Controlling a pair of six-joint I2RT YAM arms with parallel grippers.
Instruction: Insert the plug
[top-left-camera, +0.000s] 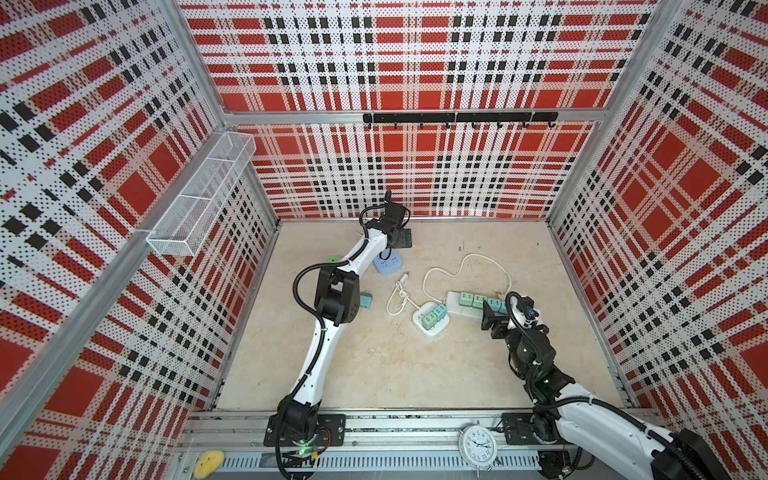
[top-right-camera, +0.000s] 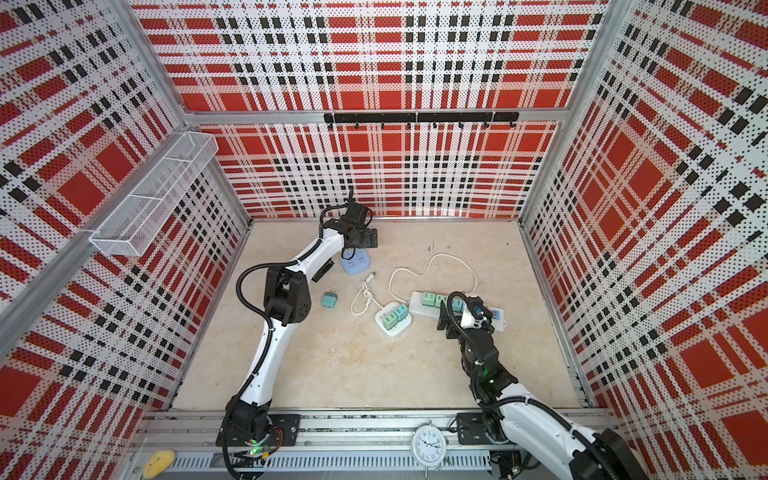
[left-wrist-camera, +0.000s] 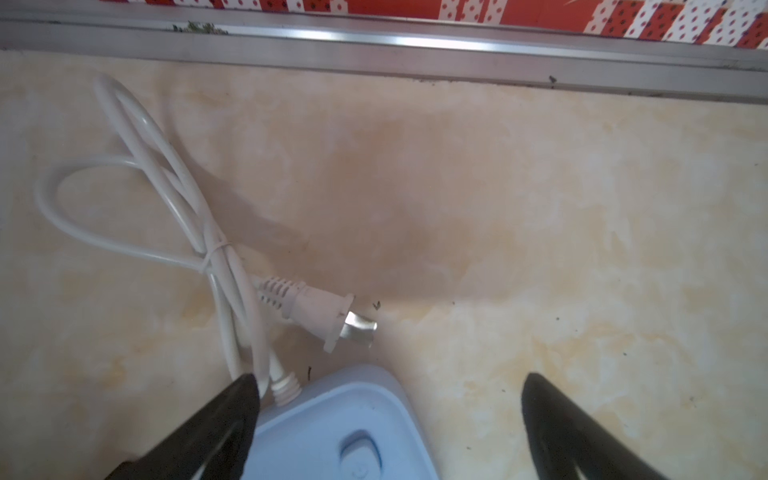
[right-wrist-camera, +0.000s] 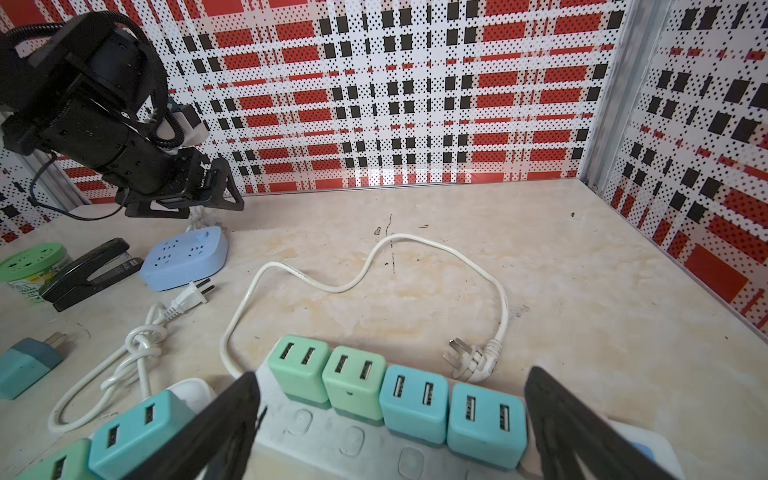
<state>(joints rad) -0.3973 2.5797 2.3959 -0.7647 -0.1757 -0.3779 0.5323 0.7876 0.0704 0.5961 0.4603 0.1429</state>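
A loose teal charger plug (top-right-camera: 329, 300) (right-wrist-camera: 25, 365) lies on its side on the table, left of centre, prongs free. My left gripper (left-wrist-camera: 390, 378) (top-left-camera: 400, 241) hangs open over the far end of a blue power strip (left-wrist-camera: 345, 428) (top-left-camera: 388, 264), holding nothing. That strip's white two-prong plug (left-wrist-camera: 320, 311) and bundled cord lie just behind it. My right gripper (right-wrist-camera: 392, 374) (top-left-camera: 492, 324) is open above a long white power strip (right-wrist-camera: 332, 440) (top-left-camera: 453, 300) carrying several green and teal chargers (right-wrist-camera: 353, 374). A small white strip (top-left-camera: 432, 322) also holds chargers.
A knotted white cord with a two-prong plug (right-wrist-camera: 189, 297) and a looped cord ending in an angled plug (right-wrist-camera: 469, 361) lie mid-table. A black stapler (right-wrist-camera: 91, 270) and green round tub stand at the left. A clock (top-left-camera: 478, 444) sits on the front rail.
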